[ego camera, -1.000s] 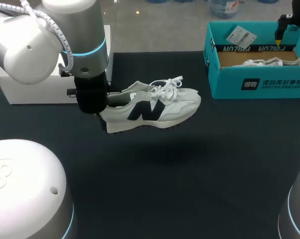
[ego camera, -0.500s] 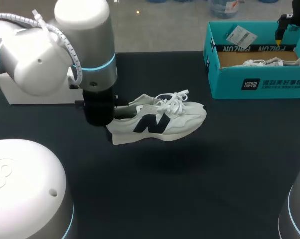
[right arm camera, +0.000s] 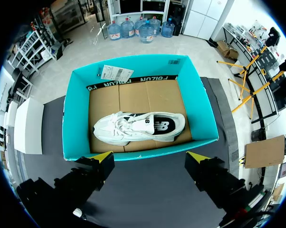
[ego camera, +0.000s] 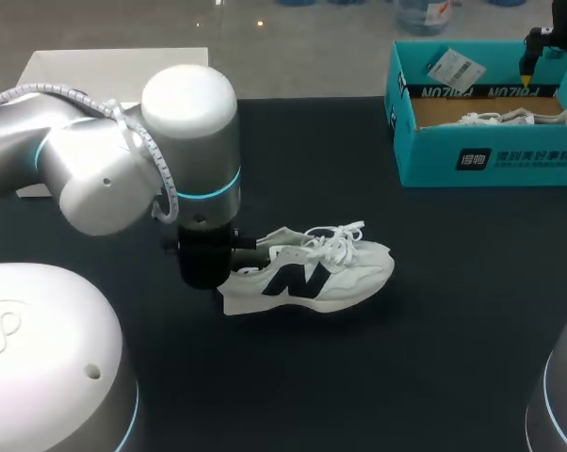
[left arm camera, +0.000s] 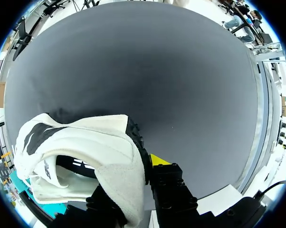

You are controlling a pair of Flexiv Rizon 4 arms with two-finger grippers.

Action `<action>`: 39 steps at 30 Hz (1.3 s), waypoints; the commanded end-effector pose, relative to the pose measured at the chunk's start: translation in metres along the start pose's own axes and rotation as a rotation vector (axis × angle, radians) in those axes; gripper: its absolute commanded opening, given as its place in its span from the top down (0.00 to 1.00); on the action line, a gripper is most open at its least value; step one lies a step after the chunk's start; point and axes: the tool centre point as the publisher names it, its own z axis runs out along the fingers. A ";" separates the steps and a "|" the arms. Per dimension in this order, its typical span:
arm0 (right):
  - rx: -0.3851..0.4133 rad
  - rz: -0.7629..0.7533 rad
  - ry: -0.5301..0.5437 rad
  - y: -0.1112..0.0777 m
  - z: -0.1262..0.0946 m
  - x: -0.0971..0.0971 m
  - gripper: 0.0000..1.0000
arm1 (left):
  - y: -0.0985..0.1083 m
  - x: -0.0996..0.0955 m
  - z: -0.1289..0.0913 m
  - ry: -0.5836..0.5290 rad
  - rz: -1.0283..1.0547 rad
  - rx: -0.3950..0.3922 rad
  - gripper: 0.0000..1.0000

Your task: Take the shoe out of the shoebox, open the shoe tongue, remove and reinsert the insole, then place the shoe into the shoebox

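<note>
A white shoe (ego camera: 312, 273) with a dark side mark and loose laces is near the middle of the black table, its toe pointing right, low over or on the surface. My left gripper (ego camera: 225, 267) is shut on its heel; the wrist hides the fingers in the head view. In the left wrist view the heel collar of the shoe (left arm camera: 86, 142) sits pinched in the left gripper (left arm camera: 138, 178), one yellow tip showing beside it. The teal shoebox (ego camera: 491, 155) stands at the back right. My right gripper (right arm camera: 150, 159) hangs open above the shoebox (right arm camera: 76, 118), which holds a second white shoe (right arm camera: 138, 127).
A white box (ego camera: 114, 66) lies at the table's back left, behind my left arm. A paper tag (ego camera: 456, 66) leans on the shoebox's rear wall. Bare black tabletop stretches in front of and to the right of the held shoe.
My left arm has carried the shoe down and toward the front right, from hanging above the table to close to its surface. The right gripper has stayed over the box.
</note>
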 end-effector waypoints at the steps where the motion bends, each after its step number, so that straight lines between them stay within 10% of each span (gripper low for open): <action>1: -0.001 0.000 0.000 0.000 0.000 0.000 0.00 | -0.006 -0.005 0.026 0.001 -0.005 -0.004 1.00; 16: -0.001 0.000 0.000 0.000 0.000 0.000 0.00 | -0.017 -0.009 0.062 0.025 -0.063 0.035 1.00; 18: -0.001 0.000 0.000 0.000 0.000 0.000 0.00 | -0.018 -0.009 0.061 0.023 -0.061 0.050 0.51; 19: -0.001 0.000 0.000 0.000 0.000 0.000 0.00 | -0.019 -0.009 0.058 0.016 -0.054 0.053 0.00; 39: -0.001 0.000 0.000 0.000 0.000 0.000 0.00 | -0.021 0.020 -0.037 -0.220 -0.246 0.097 0.00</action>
